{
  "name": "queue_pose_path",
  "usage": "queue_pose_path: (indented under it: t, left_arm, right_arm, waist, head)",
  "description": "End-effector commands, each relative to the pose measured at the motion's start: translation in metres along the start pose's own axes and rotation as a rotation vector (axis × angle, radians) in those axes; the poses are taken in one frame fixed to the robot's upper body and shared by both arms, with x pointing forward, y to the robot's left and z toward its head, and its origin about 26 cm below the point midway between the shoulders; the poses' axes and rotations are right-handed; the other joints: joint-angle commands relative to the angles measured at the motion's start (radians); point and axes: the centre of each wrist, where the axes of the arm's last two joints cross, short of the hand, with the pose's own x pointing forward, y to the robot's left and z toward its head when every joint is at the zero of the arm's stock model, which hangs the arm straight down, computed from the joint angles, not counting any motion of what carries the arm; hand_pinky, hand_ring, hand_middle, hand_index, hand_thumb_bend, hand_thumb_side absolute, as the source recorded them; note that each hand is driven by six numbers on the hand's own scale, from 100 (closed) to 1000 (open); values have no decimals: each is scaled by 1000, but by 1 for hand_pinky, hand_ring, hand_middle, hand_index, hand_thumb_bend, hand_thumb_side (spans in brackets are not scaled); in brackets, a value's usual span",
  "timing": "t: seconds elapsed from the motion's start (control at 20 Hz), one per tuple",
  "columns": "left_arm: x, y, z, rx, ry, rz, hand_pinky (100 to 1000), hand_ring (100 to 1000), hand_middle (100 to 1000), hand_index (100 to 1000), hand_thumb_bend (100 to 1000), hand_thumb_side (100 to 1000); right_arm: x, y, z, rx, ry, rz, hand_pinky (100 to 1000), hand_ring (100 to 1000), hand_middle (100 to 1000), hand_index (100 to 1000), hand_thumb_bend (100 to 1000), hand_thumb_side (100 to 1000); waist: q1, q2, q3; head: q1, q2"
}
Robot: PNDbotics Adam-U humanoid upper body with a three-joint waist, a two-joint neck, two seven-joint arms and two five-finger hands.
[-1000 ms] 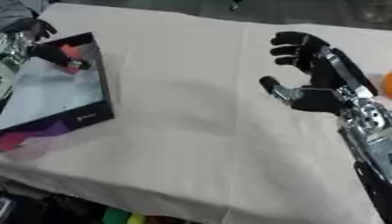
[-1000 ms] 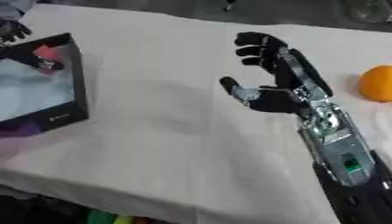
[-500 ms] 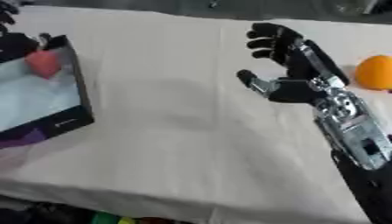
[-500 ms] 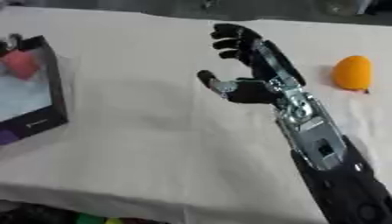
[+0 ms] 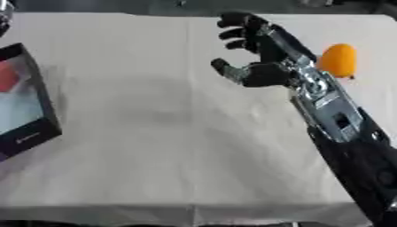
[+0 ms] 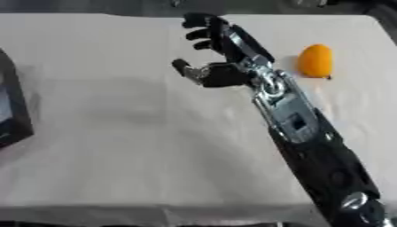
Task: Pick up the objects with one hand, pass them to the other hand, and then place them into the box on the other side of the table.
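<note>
An orange rounded object (image 5: pixel 339 60) lies on the cloth at the far right. My right hand (image 5: pixel 262 57) hovers open just left of it, palm facing left, fingers curved and thumb apart, holding nothing. At the left edge stands the black-walled box (image 5: pixel 40 97), only partly in view, with a red thing (image 5: pixel 6 75) inside on its pale floor. A silver-grey sliver of my left hand (image 5: pixel 4 13) shows in the top left corner, beyond the box.
A cream cloth (image 5: pixel 155 155) covers the table, with its front edge along the bottom of the view. My right forearm (image 6: pixel 298 128) runs from the lower right up to the hand.
The camera has swung right, so the box has slid to the left edge and the orange object shows fully. The left hand is almost out of view. The right hand stays open.
</note>
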Motion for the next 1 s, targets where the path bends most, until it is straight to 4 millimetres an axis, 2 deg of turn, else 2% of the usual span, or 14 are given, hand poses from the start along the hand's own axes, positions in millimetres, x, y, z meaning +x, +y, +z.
queue_pose_path:
  t: [0.05, 0.2, 0.25, 0.3, 0.5, 0.7, 1.0]
  left_arm:
    - [10, -6, 2, 12, -37, 75, 827, 809, 765, 889, 211, 773]
    - [11, -11, 4, 17, -27, 94, 827, 809, 765, 889, 211, 773]
    - [12, -12, 4, 18, -32, 100, 833, 815, 768, 890, 218, 764]
    - [13, -13, 5, 18, -35, 103, 833, 815, 768, 889, 218, 763]
    - [11, -14, 6, 16, -25, 96, 832, 815, 768, 887, 217, 762]
    - [11, -14, 6, 23, -19, 91, 832, 814, 767, 885, 217, 758]
    - [11, -14, 6, 22, -17, 88, 830, 812, 763, 881, 203, 738]
  right_arm:
    - [6, -32, -2, 9, 33, 105, 820, 839, 835, 874, 444, 100]
    - [2, -41, -4, 34, 55, 127, 820, 839, 835, 874, 444, 100]
    - [1, -47, -7, 60, 80, 149, 832, 860, 861, 885, 421, 131]
    - [-1, -53, -10, 87, 103, 170, 834, 862, 863, 883, 497, 113]
    - [-11, -75, -17, 145, 179, 238, 840, 871, 873, 888, 558, 106]
    - [-20, -93, -18, 163, 250, 315, 845, 877, 878, 890, 542, 133]
    - [-42, -108, -13, 210, 381, 419, 853, 885, 876, 889, 514, 177]
  waist:
    - [11, -33, 2]
    - [13, -33, 3]
    - [14, -34, 6]
    - [15, -35, 9]
    - [14, -36, 16]
    - [11, -37, 19]
    - [11, -42, 21]
  head:
    - [-9, 11]
    - [-9, 14]
    - [-12, 14]
    - [-14, 13]
    - [-22, 8]
    - [-24, 4]
    - [-29, -4]
